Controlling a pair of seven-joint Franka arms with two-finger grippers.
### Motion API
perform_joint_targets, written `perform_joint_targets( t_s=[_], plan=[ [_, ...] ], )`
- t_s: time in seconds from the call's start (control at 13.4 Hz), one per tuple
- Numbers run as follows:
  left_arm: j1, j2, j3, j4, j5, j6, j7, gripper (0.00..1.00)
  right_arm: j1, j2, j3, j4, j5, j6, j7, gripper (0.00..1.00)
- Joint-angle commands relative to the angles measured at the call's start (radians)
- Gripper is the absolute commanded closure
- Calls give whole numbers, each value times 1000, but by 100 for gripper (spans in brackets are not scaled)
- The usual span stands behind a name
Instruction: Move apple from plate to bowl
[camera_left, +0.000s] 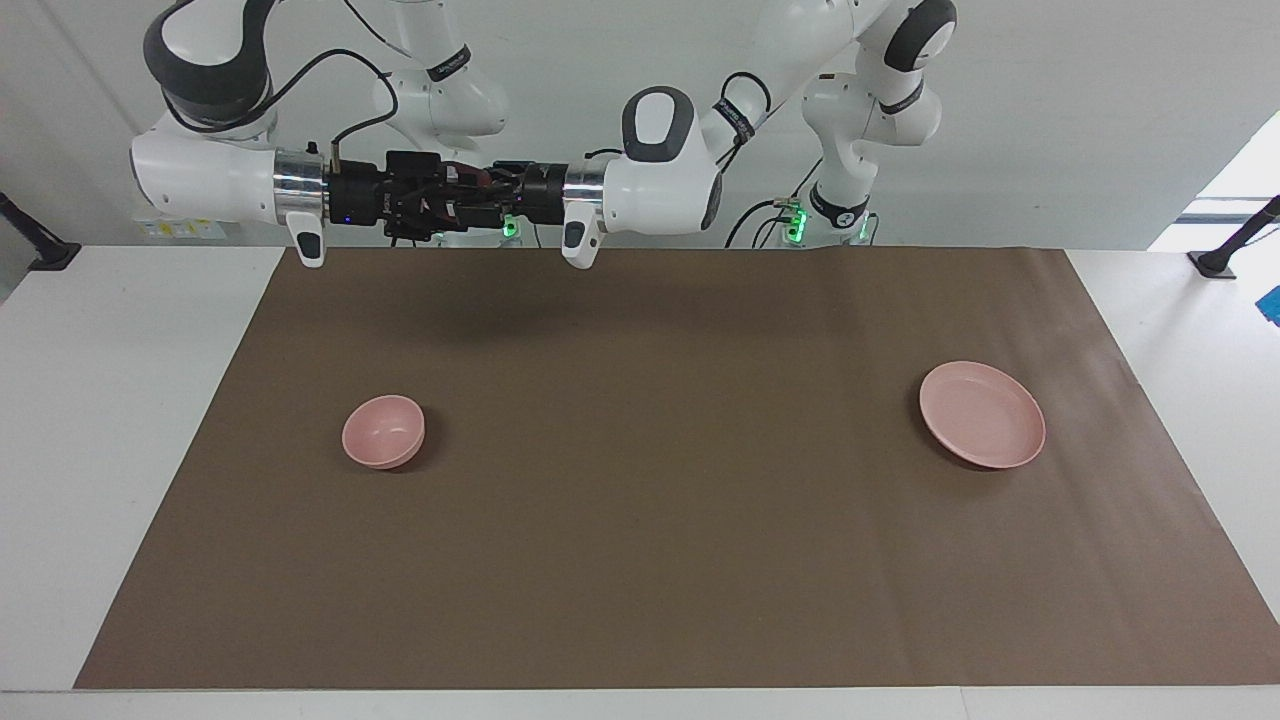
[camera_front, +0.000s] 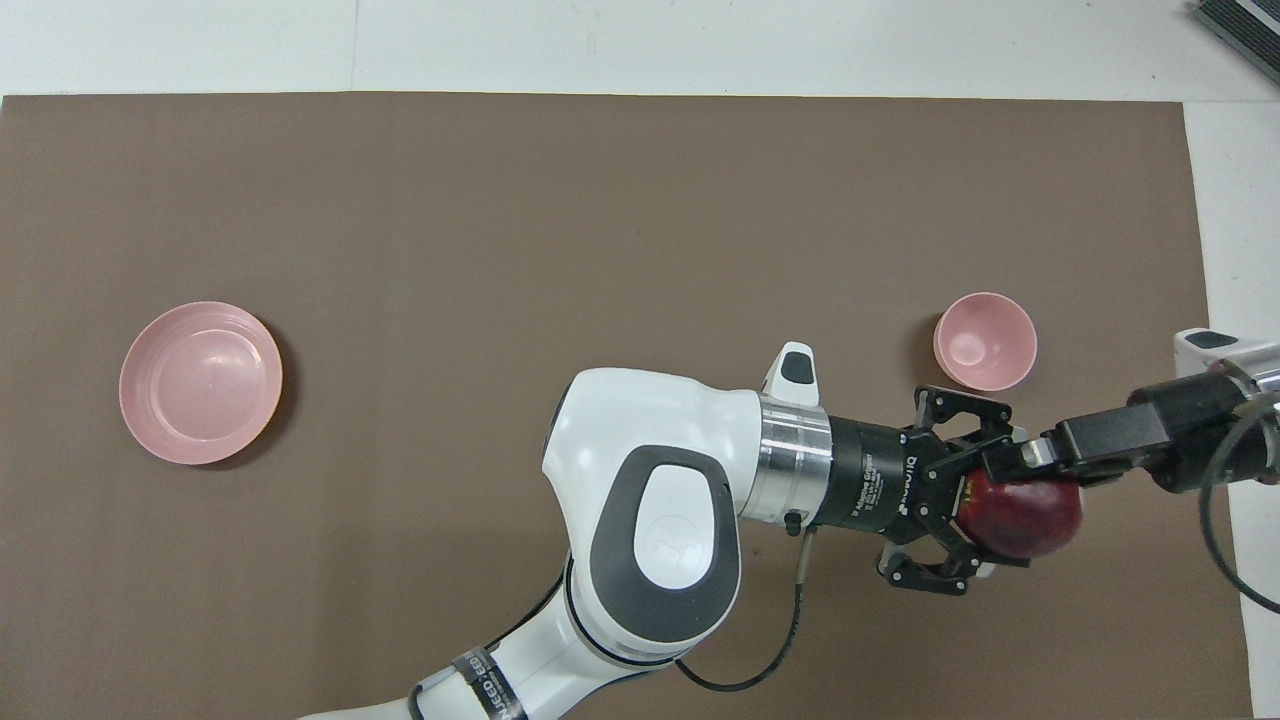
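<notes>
Dark red apple (camera_front: 1030, 510) is up in the air, caught between both grippers over the brown mat (camera_left: 640, 560) at the right arm's end of the desk (camera_left: 100, 450), nearer the robots than the bowl. Left gripper (camera_front: 985, 515) reaches in horizontally from the left arm, which crosses the middle of the desk; its jaws are spread wide around the apple, and I can't tell whether they press on it. Right gripper (camera_front: 1010, 465) comes in from the desk's edge, meeting the left one head-on, with its tip over the apple's top; can't tell how its jaws stand. In the facing view the 2 grippers meet wrist to wrist, well above the mat.

Pink bowl (camera_left: 384, 431) sits upright and empty on the mat, just farther from the robots than the apple. Pink plate (camera_left: 982, 414) lies empty at the left arm's end, well apart from the bowl.
</notes>
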Motion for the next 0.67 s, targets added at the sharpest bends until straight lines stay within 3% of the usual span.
perform_joint_targets(
  t_s=[0.0,0.6],
  plan=[
    [-34,14,7,31,-18,24,-9,100,-19,-19,5,-16,-9,-37,-6,0],
    [-43,14,7,28,-18,23,-9,100,-51,1,5,19,-18,-80,20,0]
  ],
)
